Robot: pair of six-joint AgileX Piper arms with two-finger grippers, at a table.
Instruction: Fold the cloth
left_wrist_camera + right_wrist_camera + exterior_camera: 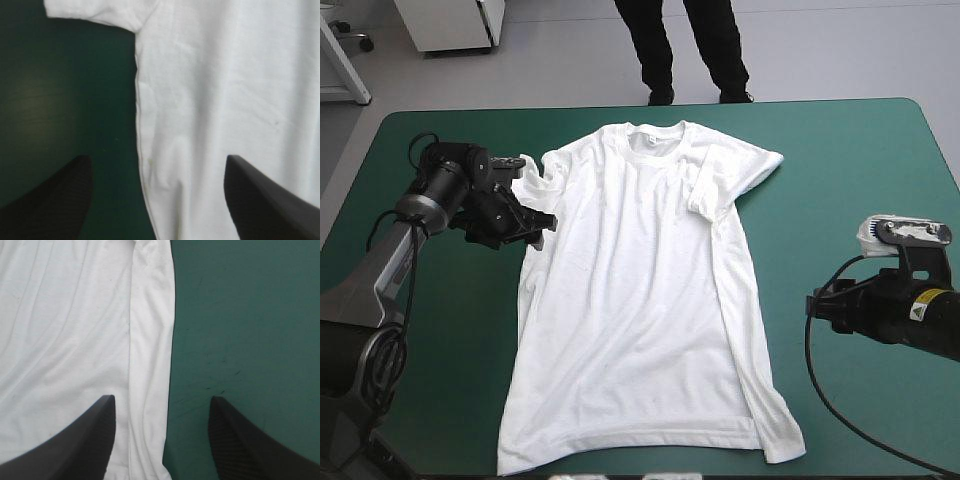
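On teal-green counter (840, 180), T-shirt (640, 300) lies spread flat, collar toward far edge; L tool (157, 165) wide open, empty, astride side seam below sleeve; R tool (162, 402) part open, empty, facing opposite side edge

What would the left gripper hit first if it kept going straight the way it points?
Most likely the T-shirt: the left gripper is open, straddling the shirt's side edge just below the sleeve. How far above the cloth it is, I cannot tell.
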